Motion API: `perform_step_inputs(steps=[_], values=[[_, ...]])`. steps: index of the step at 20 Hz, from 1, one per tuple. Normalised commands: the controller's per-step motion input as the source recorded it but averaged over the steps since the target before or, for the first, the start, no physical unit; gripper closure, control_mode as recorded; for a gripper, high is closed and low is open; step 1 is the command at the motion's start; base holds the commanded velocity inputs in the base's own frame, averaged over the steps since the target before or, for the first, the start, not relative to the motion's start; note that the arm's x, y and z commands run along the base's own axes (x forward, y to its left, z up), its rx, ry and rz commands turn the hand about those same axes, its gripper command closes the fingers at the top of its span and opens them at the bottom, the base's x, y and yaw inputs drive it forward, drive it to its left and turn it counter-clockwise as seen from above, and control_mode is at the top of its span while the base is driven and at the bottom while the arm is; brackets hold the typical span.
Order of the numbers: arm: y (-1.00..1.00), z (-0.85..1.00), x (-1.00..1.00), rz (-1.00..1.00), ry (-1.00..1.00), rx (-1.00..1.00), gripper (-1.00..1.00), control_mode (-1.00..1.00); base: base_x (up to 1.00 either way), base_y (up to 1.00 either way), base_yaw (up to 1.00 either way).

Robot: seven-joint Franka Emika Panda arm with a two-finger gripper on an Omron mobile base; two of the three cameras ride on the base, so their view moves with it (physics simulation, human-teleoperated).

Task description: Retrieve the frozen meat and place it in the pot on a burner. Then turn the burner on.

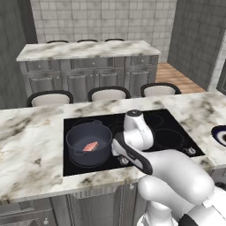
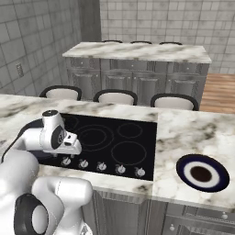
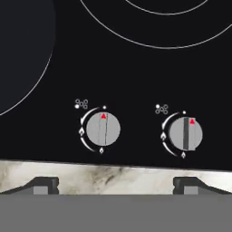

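The gripper (image 3: pixel 116 185) points down at the front edge of the black cooktop (image 3: pixel 136 72), and its two dark fingertips (image 3: pixel 43 183) stand wide apart with nothing between them, so it holds nothing. Between the two tips, a little beyond them, lies the marble counter edge (image 3: pixel 113 174). Just past this strip are two round silver knobs: the left knob (image 3: pixel 103 129) is slightly inside the left tip, and the right knob (image 3: pixel 186 133) is almost straight above the right tip. Each knob has a small red mark at its top. Farther beyond the knobs, thin grey rings of the cooking zones (image 3: pixel 167 31) curve across the glass. From the left base camera, the pot (image 1: pixel 89 143) sits on the left part of the cooktop, to the side of the hand and close to it, and the frozen meat (image 1: pixel 90 146) lies flat on its bottom. The burner under the pot is mostly covered by it. From the right base camera, a blue plate (image 2: pixel 202 173) rests on the counter well apart from the fingers, on the far side of the knob row (image 2: pixel 102 166).
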Motion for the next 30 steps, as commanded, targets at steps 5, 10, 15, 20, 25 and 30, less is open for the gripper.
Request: perform_step_inputs(steps=[5,10,15,20,25,30], values=[[0.00,-0.26,0.33,-0.02,0.00,0.00,-1.00,-1.00,0.00,0.00,0.00],[0.02,-0.19,0.33,-0.02,0.00,0.00,-1.00,-1.00,0.00,0.00,0.00],[0.23,-0.01,0.15,-0.04,0.01,0.00,-1.00,-1.00,0.00,0.00,0.00],[0.14,-0.07,0.07,-0.06,0.00,0.00,-1.00,-1.00,0.00,0.00,0.00],[0.00,-0.24,-0.11,-0.06,0.00,0.00,-1.00,-1.00,0.00,0.00,0.00],[0.00,-0.18,-0.12,-0.05,0.00,0.00,-1.00,-1.00,0.00,0.00,0.00]])
